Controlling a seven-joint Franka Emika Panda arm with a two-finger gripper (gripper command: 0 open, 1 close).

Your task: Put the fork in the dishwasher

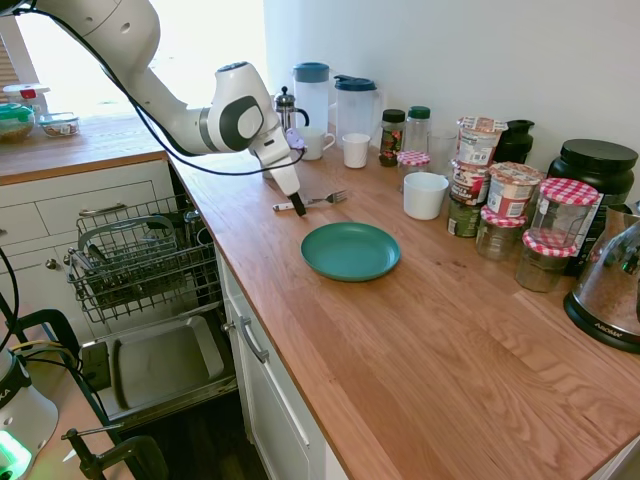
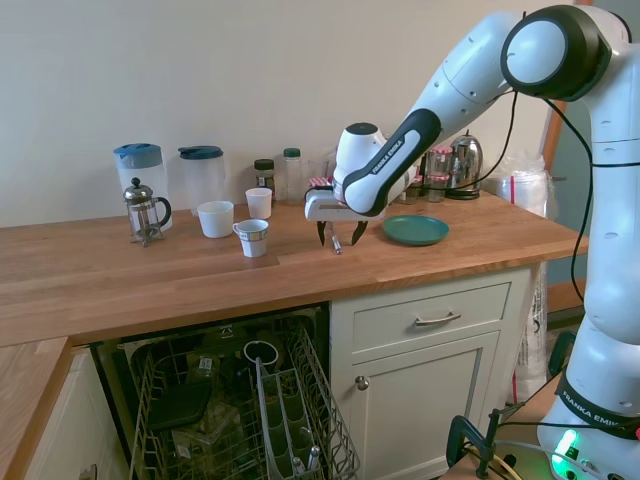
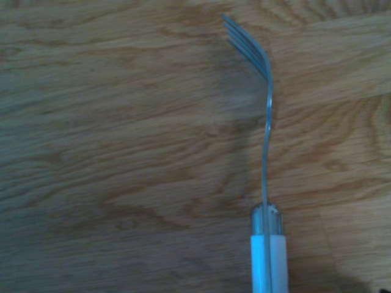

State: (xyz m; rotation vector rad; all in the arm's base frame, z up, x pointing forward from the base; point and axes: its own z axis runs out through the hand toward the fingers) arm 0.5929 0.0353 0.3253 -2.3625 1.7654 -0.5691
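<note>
While the tool (image 2: 337, 238) hangs spread over it, the fork (image 1: 312, 201) lies on its side on the wood counter (image 1: 420, 330) — whitish handle, silver tines.

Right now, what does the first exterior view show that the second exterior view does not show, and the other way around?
Only the first exterior view shows the dishwasher's open grey inner door panel and the jars with red checked lids at the far end of the counter. Only the second exterior view shows the gripper with its fingers apart, and the rack's inside from the front. Both show the fork on the wooden counter under the gripper, the teal plate, the French press and the wire-grid rack.
</note>
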